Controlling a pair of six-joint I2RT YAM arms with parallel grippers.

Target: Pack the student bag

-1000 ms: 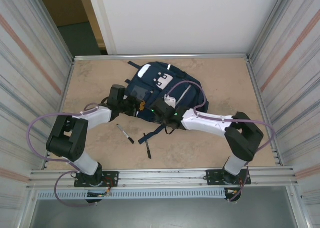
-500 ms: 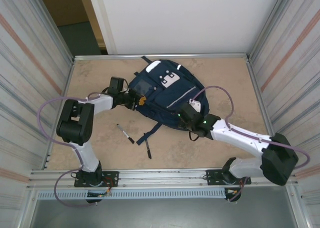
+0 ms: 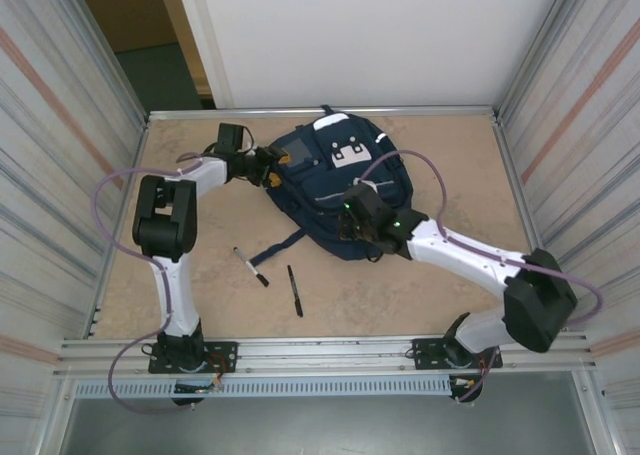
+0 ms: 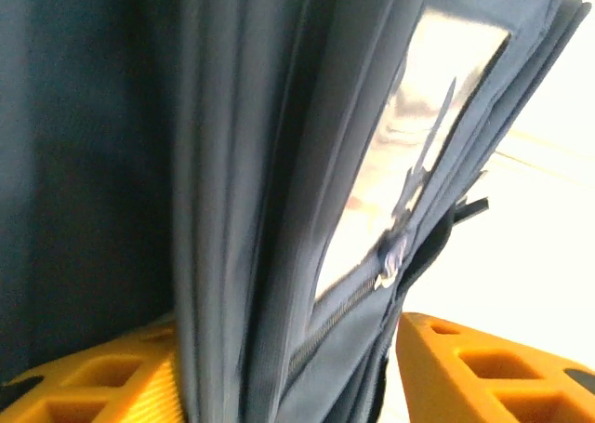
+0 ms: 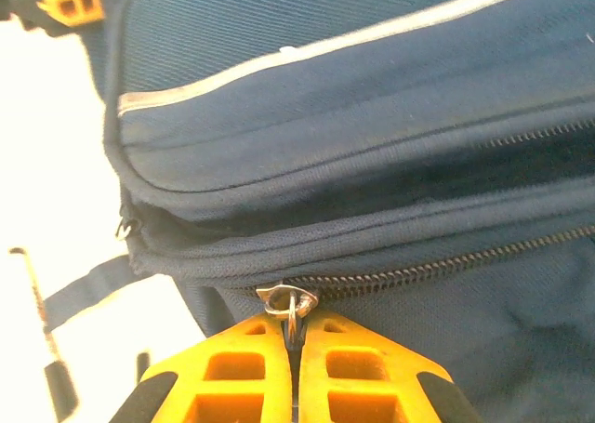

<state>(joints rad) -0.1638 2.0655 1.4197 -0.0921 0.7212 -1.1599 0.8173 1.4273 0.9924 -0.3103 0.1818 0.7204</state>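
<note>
The navy student bag lies flat at the back middle of the table, white patches up. My left gripper is at its left edge. In the left wrist view its orange fingers stand apart, open, with folds of bag fabric and a zip between them. My right gripper is at the bag's near edge. The right wrist view shows it shut on a metal zipper pull at the end of a closed zip.
A black pen and a white pen with a black cap lie on the table in front of the bag. A dark strap trails from the bag toward them. Metal walls enclose the table on the left, right and back.
The bag has slid toward the back of the table and turned, both arms going with it. My left gripper has opened. The right stays shut on the zipper pull.
</note>
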